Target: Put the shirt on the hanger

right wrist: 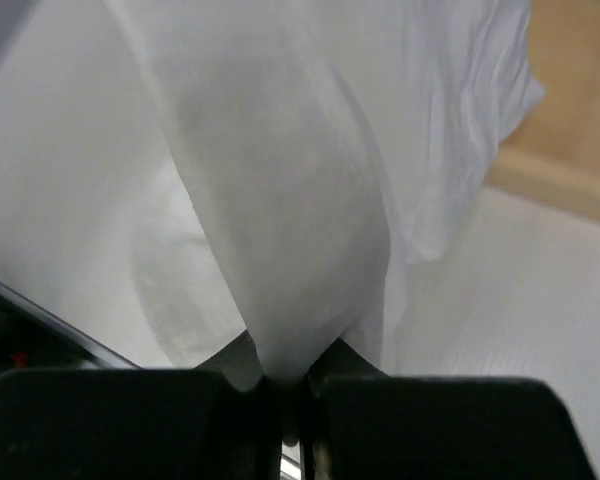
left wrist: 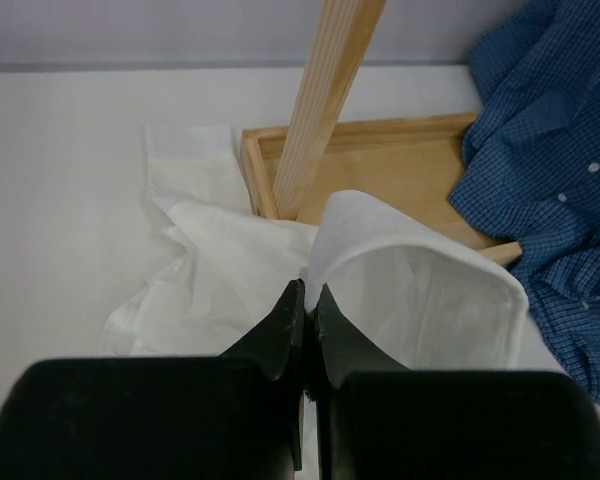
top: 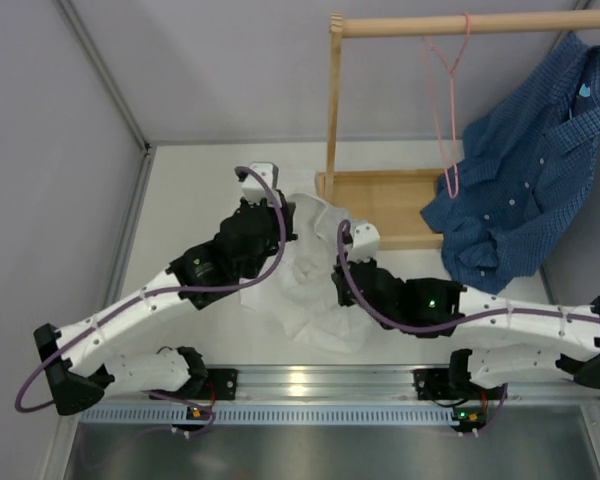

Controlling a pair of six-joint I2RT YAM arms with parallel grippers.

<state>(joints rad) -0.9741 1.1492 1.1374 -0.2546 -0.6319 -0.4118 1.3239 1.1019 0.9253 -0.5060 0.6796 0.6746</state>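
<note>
Cloth fills both wrist views, and it belongs to the white shirt point(top: 300, 270), which hangs from both hands between the two arms, its far edge against the near left corner of the wooden base point(top: 380, 205) of the rack. We see the left hand point(left wrist: 308, 292) with its fingers drawn nearly together, only a thin slit between them, and a stiff curved fold of the shirt rises from right at their tips, so we read it as pinching that fold. The right hand point(right wrist: 285, 365) is clamped on another part of the shirt: a band of thin white cloth runs up out of its closed fingers and spreads across most of that view. The pink hanger point(top: 451, 183) hangs by its hook from the wooden rail point(top: 460, 24), seen almost edge-on, well apart from the shirt and from both hands. Just beside the hanger a blue checked shirt point(top: 520, 170) drapes from the rail's right end down onto the base. The upright post point(top: 334, 100) stands at the base's left corner, just beyond the left hand.
</note>
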